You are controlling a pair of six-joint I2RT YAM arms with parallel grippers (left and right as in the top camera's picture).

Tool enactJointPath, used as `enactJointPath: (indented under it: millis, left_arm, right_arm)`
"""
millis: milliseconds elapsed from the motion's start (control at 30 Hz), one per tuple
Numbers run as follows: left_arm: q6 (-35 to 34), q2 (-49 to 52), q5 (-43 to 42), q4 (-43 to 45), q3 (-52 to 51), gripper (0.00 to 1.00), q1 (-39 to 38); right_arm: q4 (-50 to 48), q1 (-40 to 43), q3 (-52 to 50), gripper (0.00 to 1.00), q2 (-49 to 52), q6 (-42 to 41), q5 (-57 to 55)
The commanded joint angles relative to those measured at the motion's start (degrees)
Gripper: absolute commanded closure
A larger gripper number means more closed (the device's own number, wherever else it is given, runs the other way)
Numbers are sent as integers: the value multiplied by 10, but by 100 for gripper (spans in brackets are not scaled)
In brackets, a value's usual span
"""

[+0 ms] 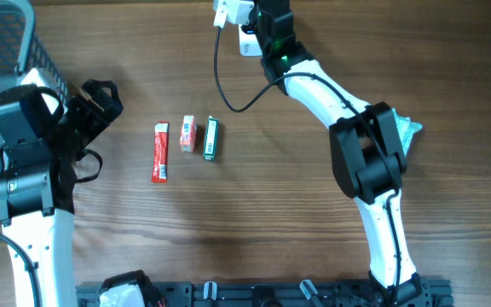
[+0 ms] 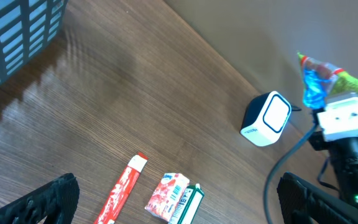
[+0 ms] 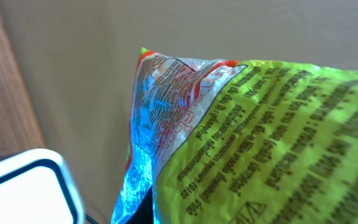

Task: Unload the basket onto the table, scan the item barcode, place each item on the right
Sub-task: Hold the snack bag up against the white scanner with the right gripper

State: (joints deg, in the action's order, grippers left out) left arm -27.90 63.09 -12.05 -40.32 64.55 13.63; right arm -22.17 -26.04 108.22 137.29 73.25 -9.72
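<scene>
- My left gripper (image 1: 95, 107) hangs over the brown wood-grain table (image 1: 314, 222), its black fingers spread wide with nothing between them.
- Just ahead of it, three small goods lie side by side in a row: a flat red stick pack (image 1: 160, 152), a squat red-and-white carton (image 1: 187, 134) and a slim dark-green box (image 1: 210, 138).
- A crinkled teal wrapper (image 1: 412, 130) peeks out from behind my right arm's elbow.
- Farther on, near the table's far edge, sits the scanner (image 2: 267, 118), a rounded white shell on a dark body.
- My right gripper (image 2: 325, 99) is clamped tight on the snack packet (image 2: 328, 71). It is a crumpled, glossy foil bag, lime green with black print, blue and red toward its sealed end. I hold it up off the table, near the scanner and just beyond it.
- In the far left corner stands a grey slatted plastic basket (image 1: 32, 38); I cannot tell what it holds.
</scene>
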Motion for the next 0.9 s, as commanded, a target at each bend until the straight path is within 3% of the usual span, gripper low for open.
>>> enactJointPath:
  millis: [0,233,667,867]
  left_arm:
    - [7,-1,-1,1,0,0,3]
    - [7,-1,-1,1,0,0,3]
    - [7,-1,-1,1,0,0,3]
    - [7,-1,-1,1,0,0,3]
  right_arm:
    - [-7,-13,20,96,11,0,15]
    - [26,-14,20,96,11,-75,3]
    - [27,-14,20,96,11,-47,-40]
    - [72,-14,20,96,11,-150,-42]
